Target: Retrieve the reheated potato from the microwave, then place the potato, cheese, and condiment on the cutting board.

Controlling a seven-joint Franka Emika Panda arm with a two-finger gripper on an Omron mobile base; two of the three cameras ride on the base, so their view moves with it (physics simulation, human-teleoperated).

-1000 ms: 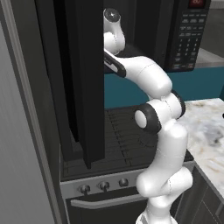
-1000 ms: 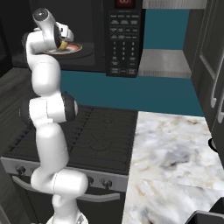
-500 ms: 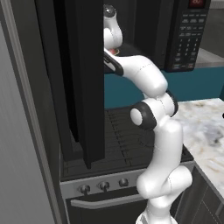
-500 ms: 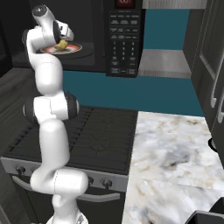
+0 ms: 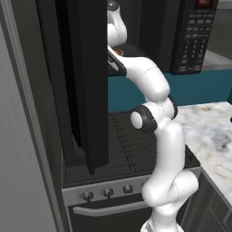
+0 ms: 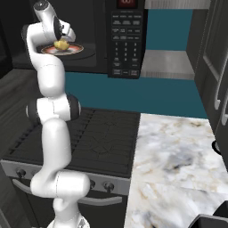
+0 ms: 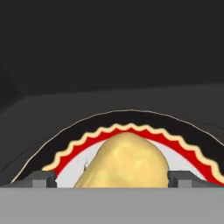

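Released claw [image 7: 112,179] straddles the small pale-yellow rounded potato [image 7: 124,162] inside the large black boxy microwave [image 6: 127,40]; next, clench and lift.

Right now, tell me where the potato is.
The potato lies on a red-rimmed plate inside the open microwave, left of its keypad in the right base view, between the open gripper fingertips.
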